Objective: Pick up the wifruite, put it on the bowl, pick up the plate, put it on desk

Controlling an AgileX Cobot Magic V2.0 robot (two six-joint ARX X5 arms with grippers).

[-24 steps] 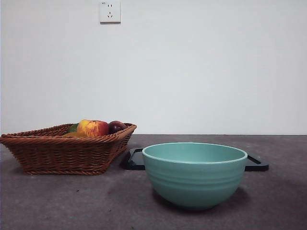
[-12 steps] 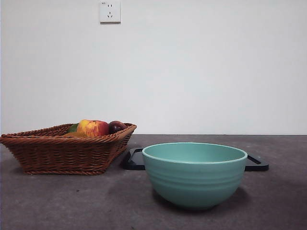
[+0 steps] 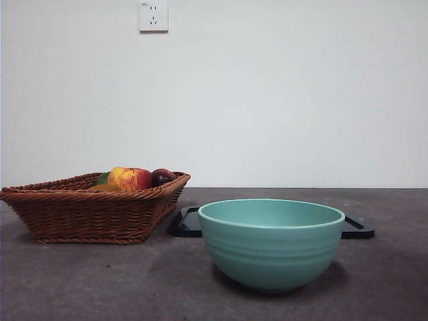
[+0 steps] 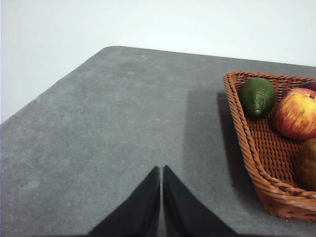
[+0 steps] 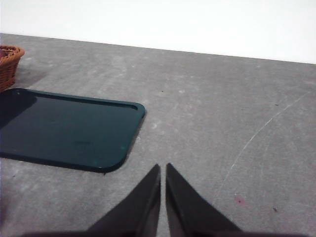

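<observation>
Plain white wall [image 3: 281, 100] (one socket [image 3: 153, 16])

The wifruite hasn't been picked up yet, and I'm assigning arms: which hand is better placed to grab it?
Left, probably. The left hand has the wicker basket beside it, with the orange-brown wifruite showing inside. The right hand faces only the dark tray and sees just the basket's edge. Both are shut.
</observation>
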